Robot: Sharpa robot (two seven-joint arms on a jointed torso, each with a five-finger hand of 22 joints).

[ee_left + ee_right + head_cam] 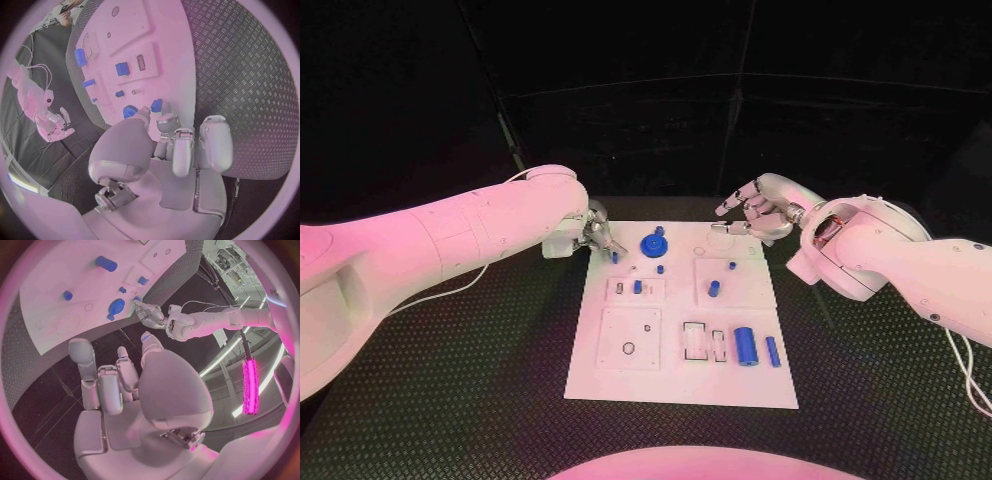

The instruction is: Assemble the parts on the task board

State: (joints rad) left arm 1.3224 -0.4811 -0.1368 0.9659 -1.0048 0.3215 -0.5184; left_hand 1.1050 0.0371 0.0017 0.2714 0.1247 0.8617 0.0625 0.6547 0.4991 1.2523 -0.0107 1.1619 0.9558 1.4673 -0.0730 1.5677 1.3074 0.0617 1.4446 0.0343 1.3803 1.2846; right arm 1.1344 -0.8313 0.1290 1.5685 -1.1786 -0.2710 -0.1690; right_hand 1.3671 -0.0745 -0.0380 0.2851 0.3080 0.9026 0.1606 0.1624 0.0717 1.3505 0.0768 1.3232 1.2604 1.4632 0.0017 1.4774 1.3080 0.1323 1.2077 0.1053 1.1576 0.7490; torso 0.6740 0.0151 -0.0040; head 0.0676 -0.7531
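Note:
The white task board [682, 385] lies in the middle of the black table. My left hand [596, 238] hovers at the board's far left corner and holds nothing, with a small blue part [615, 257] standing on the board just ahead of its fingertips; the left wrist view shows this part [156, 105] just past the thumb and a finger. Beside it, a blue gear [655, 243] stands on the board. My right hand [754, 215] hangs over the far right corner with its fingers apart and nothing in it. A big blue cylinder [747, 346] and a thin blue bar [772, 350] lie near the front right.
Small blue pieces [714, 289] [638, 286] stand in the board's middle plates. A white plate with a ring [630, 338] sits at the front left. A thin cable [444, 290] runs under my left arm. Black table surrounds the board.

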